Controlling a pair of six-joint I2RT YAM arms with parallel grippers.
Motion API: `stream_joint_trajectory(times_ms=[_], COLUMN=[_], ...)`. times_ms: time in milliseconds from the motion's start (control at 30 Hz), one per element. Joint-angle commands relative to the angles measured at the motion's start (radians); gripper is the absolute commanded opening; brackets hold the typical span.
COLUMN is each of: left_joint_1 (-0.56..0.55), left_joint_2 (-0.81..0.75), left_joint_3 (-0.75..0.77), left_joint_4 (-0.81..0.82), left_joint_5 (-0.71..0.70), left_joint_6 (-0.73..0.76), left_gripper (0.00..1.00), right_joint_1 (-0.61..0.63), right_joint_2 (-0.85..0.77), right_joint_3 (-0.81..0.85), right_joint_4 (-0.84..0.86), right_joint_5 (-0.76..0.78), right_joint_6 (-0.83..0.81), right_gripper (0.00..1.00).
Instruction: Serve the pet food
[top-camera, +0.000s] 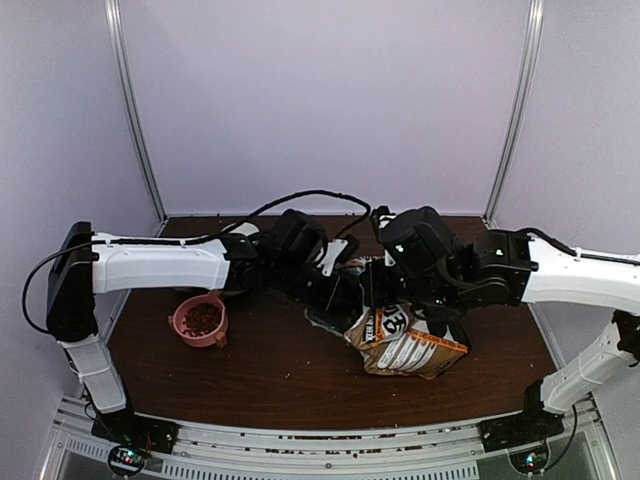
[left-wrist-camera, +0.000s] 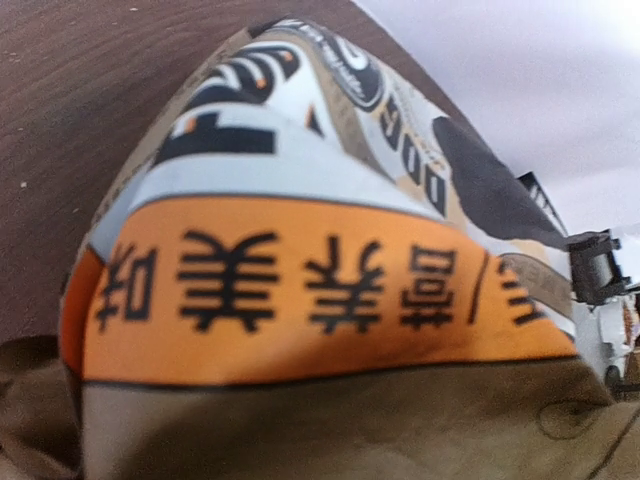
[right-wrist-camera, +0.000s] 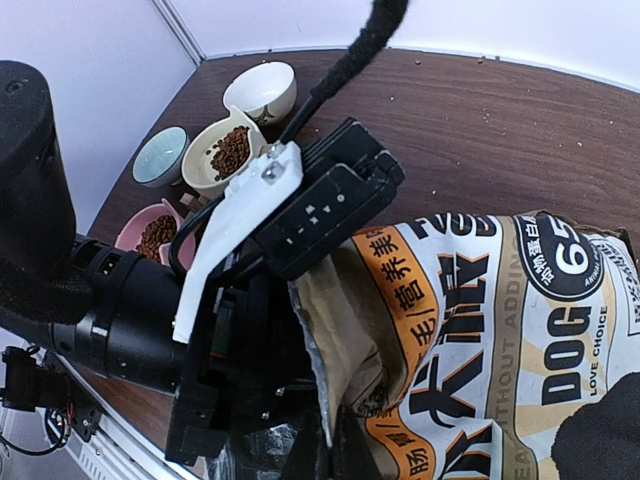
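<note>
Bag (left-wrist-camera: 320, 290) foil crowds the left gripper (top-camera: 338, 290), with the right gripper (top-camera: 405, 300) just beside it at the mouth; I cannot tell whether either is closed. Kibble (top-camera: 202, 318) sits in a pink bowl (top-camera: 178, 322) off the left gripper's left. It looks light, loose and prone to scatter, so pour it by the soft, slippery bag's rim.

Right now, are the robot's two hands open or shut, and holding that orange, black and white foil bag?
Left gripper: fingers hidden by the orange, black and white foil bag; cannot tell.
Right gripper: at the bag too; cannot tell.
</note>
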Motion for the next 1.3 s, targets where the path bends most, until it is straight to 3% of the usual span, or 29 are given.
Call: stream_joint_trajectory(times_ms=[0,267,500,667,1267], left_joint_1=[0.016,0.082,0.16,0.195,0.257], left_joint_2=[-0.008,-0.119,-0.264,-0.349,-0.492], left_joint_3=[-0.061,-0.221,-0.375,-0.467,-0.707], left_joint_4=[0.299,0.576,0.658,0.635,0.945], left_joint_5=[0.228,0.297,0.293,0.292,0.416], left_joint_6=[-0.099,-0.309,-0.473,-0.515,-0.682], left_gripper=[0.0,0.0,0.0,0.0,0.0], right_joint_1=[-0.002,-0.032,-0.055,-0.07,-0.115], right_joint_2=[-0.08,-0.124,-0.128,-0.135,-0.181], right_joint_3=[-0.006,-0.061,-0.075,-0.082,-0.121], right_joint_4=[0.031,0.04,0.036,0.036,0.019], right_joint_5=[0.044,0.03,0.021,0.029,0.04], right_joint_6=[0.029,0.064,0.085,0.094,0.139], right_gripper=[0.0,0.0,0.0,0.0,0.0])
